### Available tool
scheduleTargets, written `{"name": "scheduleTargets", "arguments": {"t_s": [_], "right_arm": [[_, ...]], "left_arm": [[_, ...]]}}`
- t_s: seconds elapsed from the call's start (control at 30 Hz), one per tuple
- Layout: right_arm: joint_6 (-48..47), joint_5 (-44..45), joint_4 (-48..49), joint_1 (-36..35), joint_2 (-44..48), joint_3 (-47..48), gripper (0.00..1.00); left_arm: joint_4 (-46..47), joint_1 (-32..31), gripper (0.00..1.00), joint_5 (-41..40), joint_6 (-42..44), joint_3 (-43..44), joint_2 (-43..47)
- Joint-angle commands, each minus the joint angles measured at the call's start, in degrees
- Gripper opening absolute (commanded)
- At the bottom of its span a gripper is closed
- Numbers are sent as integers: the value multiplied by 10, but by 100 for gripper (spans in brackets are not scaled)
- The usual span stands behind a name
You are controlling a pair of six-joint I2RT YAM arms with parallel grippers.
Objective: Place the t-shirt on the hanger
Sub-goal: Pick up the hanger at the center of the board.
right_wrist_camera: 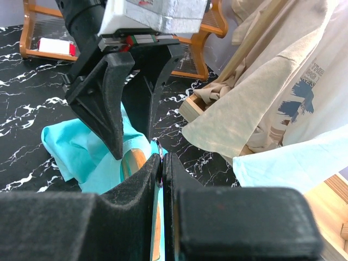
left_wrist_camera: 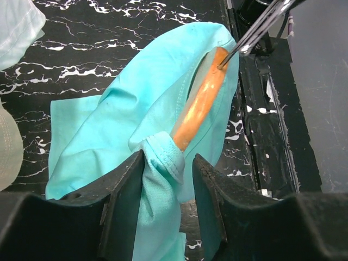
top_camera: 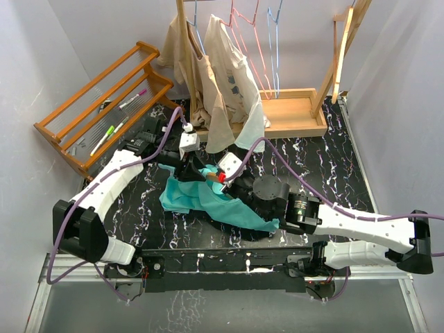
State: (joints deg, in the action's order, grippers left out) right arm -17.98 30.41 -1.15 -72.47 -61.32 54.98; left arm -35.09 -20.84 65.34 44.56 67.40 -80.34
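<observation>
Black fingers [left_wrist_camera: 128, 190] of the left claw [left_wrist_camera: 167, 163] fill the bottom of its wrist view. They stand partly apart and straddle a bunched fold of the t-shirt [left_wrist_camera: 119, 119]; the fold touches one finger and a dark sliver shows beside the other, so the cloth is not pinched. The teal t-shirt lies crumpled near the middle of the counter [left_wrist_camera: 109, 32], between the two arms. One wooden arm of the hanger [left_wrist_camera: 198, 109] is pushed inside it and shows orange-brown through an opening in the cloth. From the far end of that wood rises the metal hook [left_wrist_camera: 255, 32], and the right claw [right_wrist_camera: 163, 163] is closed tight on it, with only a thin metal edge showing between its fingers. The counter is black with white marble veining. Behind the t-shirt, cream shirts [top_camera: 232, 83] hang over a shallow wooden tray [top_camera: 295, 114], with pink and blue wire hangers [top_camera: 260, 48] above. To the left, a slatted wooden rack [top_camera: 104, 104] carries a few marker pens [top_camera: 132, 98]. Pale grey walls [top_camera: 41, 62] close in the left, right and far sides.
</observation>
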Motion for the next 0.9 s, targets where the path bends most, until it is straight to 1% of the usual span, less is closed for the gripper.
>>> {"name": "scheduleTargets", "arguments": {"t_s": [0.0, 0.2, 0.4, 0.5, 0.57, 0.67, 0.8, 0.87], "right_arm": [[-2, -18, 40, 1, 27, 36, 8], [-3, -25, 31, 1, 34, 44, 8], [-1, -22, 15, 1, 33, 43, 8], [2, -21, 12, 1, 41, 38, 8], [3, -18, 12, 2, 46, 35, 8], [3, -13, 11, 1, 53, 31, 8], [3, -9, 11, 2, 59, 27, 8], [2, -9, 11, 1, 62, 26, 8]], "left_arm": [[-22, -8, 40, 18, 46, 27, -10], [-73, -17, 40, 12, 104, 57, -28], [-127, -17, 41, 21, 138, 86, -38], [-159, -17, 42, 15, 162, 94, -39], [-171, -15, 43, 9, 164, 107, -41], [-191, 5, 43, 26, 163, 135, -48], [-214, 50, 43, 53, 164, 181, -59], [-239, 73, 43, 63, 178, 204, -64]]}}
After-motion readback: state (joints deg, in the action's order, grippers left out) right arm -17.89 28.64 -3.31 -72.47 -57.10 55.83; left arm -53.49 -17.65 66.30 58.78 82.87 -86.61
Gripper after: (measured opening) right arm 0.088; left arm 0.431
